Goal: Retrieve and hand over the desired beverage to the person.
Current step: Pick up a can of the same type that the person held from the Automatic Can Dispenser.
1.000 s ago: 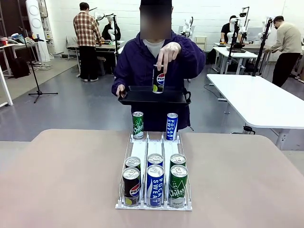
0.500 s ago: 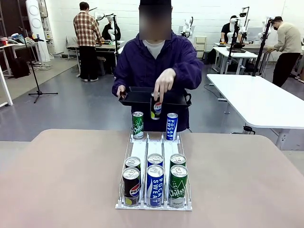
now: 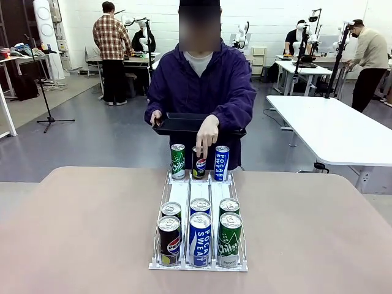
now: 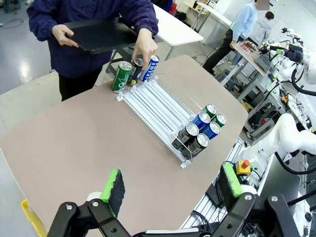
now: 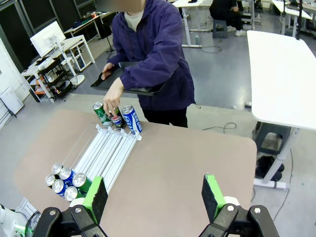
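Tan counter (image 3: 73,233), busy lab: the person (image 3: 202,86) in a purple-navy jacket stands at its far side, hand (image 3: 207,131) on a black Pepsi can (image 3: 199,166). Left end effector (image 4: 172,180) and right end effector (image 5: 154,192) both gape, holding nothing.

A grey floor (image 3: 110,144) runs to a white far wall (image 3: 165,24) in a brightly lit workshop. A long white table (image 3: 334,125) stands right, a tripod (image 3: 50,119) left.

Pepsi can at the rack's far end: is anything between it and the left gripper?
Yes: the person's hand holds the Pepsi can from above, and a green can and a blue can flank it closely. The left gripper hangs open.
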